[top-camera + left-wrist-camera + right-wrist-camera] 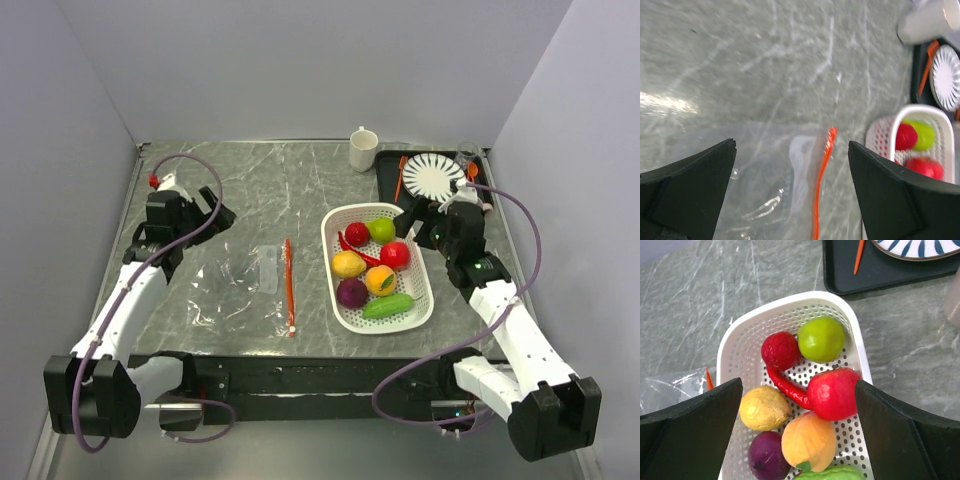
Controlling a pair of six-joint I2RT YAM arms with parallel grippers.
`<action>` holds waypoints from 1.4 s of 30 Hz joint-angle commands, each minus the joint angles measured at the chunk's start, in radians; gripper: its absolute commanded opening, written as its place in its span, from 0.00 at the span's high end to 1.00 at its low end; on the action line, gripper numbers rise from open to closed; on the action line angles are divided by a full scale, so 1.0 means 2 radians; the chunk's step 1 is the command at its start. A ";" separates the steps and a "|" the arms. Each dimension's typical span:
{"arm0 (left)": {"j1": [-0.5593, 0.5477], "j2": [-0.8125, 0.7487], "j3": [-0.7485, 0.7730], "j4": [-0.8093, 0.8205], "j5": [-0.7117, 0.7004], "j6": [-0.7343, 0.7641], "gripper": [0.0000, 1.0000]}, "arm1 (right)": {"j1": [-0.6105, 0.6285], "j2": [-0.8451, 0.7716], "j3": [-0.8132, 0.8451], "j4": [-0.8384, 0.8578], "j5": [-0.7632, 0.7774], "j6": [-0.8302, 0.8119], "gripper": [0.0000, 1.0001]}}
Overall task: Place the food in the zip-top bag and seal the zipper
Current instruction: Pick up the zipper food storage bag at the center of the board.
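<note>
Nearest: left gripper (792, 145), right gripper (799, 382), spread, empty. Centre-left: bag (235, 285) flat, may slide; food (381, 280) glossy, may slip.

Toy food (372, 268) lies in the white basket (327, 262); the clear zip-top bag (235, 285) lies flat beside it, orange zipper (289, 285) nearest

Clear crinkly plastic zip-top bag (238, 285); glossy food (805, 405); perforated white plastic basket (735, 345); marbled grey table (250, 190).
</note>
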 commanded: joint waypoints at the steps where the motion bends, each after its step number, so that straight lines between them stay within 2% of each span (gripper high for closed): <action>1: -0.007 -0.008 -0.005 0.005 0.087 0.014 0.01 | 0.001 -0.004 0.036 -0.013 -0.016 -0.003 0.00; 4: -0.043 -0.009 -0.007 0.006 0.095 0.012 0.01 | 0.002 0.011 0.049 -0.031 -0.018 -0.008 0.00; 8: -0.157 0.008 -0.002 -0.006 0.021 0.002 0.01 | 0.002 0.024 0.054 -0.038 -0.027 -0.006 0.00; 11: -0.205 0.041 0.001 -0.011 -0.015 -0.016 0.01 | 0.002 0.028 0.055 -0.038 -0.037 -0.004 0.00; 20: -0.283 0.159 0.066 -0.073 -0.132 -0.039 0.01 | 0.002 0.033 0.060 -0.054 -0.031 -0.009 0.00; 23: -0.308 0.194 0.093 -0.097 -0.164 -0.046 0.05 | 0.002 0.033 0.060 -0.055 -0.030 -0.010 0.00; 26: -0.324 0.216 0.110 -0.116 -0.188 -0.057 0.09 | 0.002 0.032 0.057 -0.054 -0.032 -0.010 0.00; 29: -0.328 0.235 0.119 -0.126 -0.191 -0.064 0.25 | 0.002 0.031 0.059 -0.056 -0.034 -0.010 0.00; 31: -0.332 0.242 0.119 -0.126 -0.195 -0.067 0.31 | 0.002 0.032 0.059 -0.059 -0.035 -0.009 0.00; 33: -0.336 0.250 0.121 -0.130 -0.198 -0.073 0.29 | 0.002 0.032 0.059 -0.060 -0.032 -0.011 0.00; 36: -0.341 0.262 0.122 -0.131 -0.197 -0.074 0.34 | 0.002 0.031 0.058 -0.061 -0.029 -0.012 0.00; 40: -0.349 0.278 0.125 -0.133 -0.196 -0.077 0.30 | 0.002 0.033 0.057 -0.061 -0.031 -0.012 0.00; 42: -0.352 0.288 0.127 -0.132 -0.196 -0.077 0.34 | 0.002 0.033 0.055 -0.060 -0.031 -0.011 0.00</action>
